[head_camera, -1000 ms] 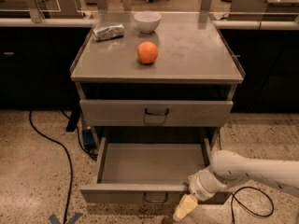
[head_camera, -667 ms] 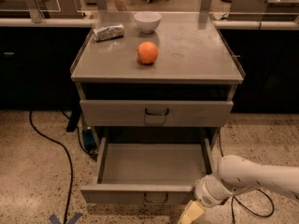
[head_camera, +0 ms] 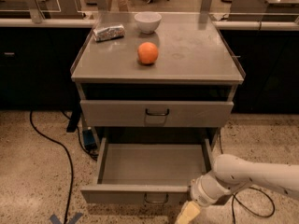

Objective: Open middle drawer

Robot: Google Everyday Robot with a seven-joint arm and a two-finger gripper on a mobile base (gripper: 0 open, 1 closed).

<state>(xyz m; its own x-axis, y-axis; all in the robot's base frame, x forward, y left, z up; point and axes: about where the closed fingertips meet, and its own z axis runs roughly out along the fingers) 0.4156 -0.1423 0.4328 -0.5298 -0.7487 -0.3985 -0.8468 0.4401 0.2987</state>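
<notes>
Black cable (head_camera: 71, 176), pincer (head_camera: 189, 213) by middle drawer (head_camera: 121, 194)

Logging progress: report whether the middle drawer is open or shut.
Open: middle drawer is pulled out, interior showing; gripper near its front panel.

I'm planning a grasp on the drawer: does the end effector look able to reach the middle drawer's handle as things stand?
Probably yes. The end effector hangs low, just right of the handle on the front of the pulled-out middle drawer, and nothing visible lies between them.
</notes>
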